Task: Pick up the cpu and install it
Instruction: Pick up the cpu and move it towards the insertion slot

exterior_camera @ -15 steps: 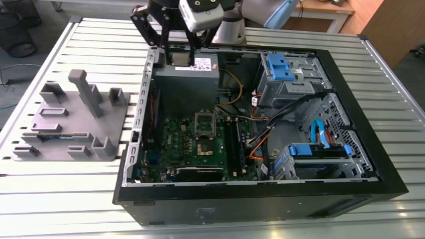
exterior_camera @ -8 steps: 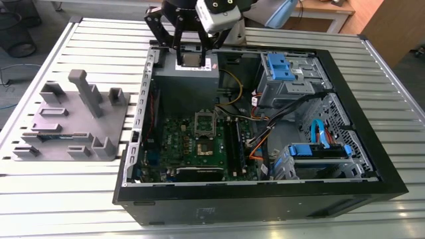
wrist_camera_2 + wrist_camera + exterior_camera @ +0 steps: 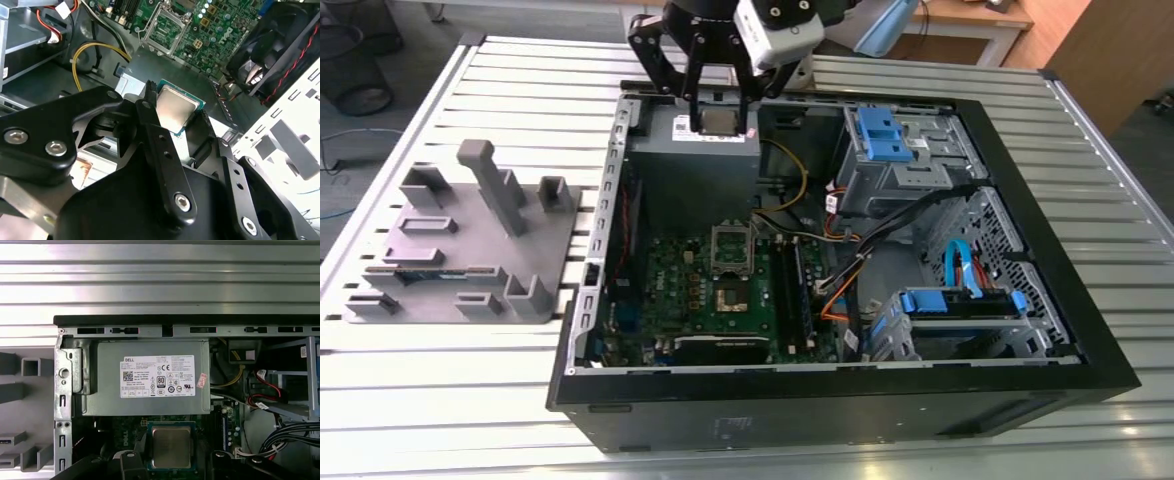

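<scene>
Silver-grey metal top, green rim: square cpu (image 3: 175, 102) in the grip of the claw (image 3: 178, 111).

Black open computer case (image 3: 854, 405) on slatted metal surface (image 3: 454, 400); grey studded plastic tray (image 3: 420, 240) at exterior view's left. Green motherboard (image 3: 680, 290) inside; square silver cpu (image 3: 719, 121) in black pincer (image 3: 720, 126) over grey power-supply box (image 3: 680, 165).

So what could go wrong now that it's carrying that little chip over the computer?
The cpu is pinched by its edges between the fingers, so it might slip and drop into the computer case. The open socket sits among crowded parts and cables; a slightly skewed placement could probably damage it.
</scene>
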`<action>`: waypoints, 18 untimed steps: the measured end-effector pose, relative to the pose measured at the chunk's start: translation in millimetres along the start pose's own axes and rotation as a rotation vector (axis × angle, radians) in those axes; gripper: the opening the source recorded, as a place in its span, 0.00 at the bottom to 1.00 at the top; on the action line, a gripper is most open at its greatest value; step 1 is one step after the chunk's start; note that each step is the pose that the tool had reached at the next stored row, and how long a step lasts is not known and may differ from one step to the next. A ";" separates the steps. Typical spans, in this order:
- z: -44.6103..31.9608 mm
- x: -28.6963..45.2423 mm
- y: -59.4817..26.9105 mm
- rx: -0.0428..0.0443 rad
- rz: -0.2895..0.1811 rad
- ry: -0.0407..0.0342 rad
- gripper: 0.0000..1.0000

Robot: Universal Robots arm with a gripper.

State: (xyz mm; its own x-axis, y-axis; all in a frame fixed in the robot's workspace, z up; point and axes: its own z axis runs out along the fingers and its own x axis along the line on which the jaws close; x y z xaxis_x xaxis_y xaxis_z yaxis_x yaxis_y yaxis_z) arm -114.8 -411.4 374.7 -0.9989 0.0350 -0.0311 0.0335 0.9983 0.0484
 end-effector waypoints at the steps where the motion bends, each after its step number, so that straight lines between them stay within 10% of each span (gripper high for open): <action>1: 0.0 -0.2 0.0 0.0000 0.000 0.0000 0.47; 18: 6.3 -0.3 -8.4 0.0000 0.000 0.0000 0.47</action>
State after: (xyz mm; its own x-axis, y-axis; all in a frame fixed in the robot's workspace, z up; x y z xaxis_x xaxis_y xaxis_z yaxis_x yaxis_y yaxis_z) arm -114.6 -419.5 368.0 -0.9989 0.0349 -0.0310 0.0334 0.9983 0.0484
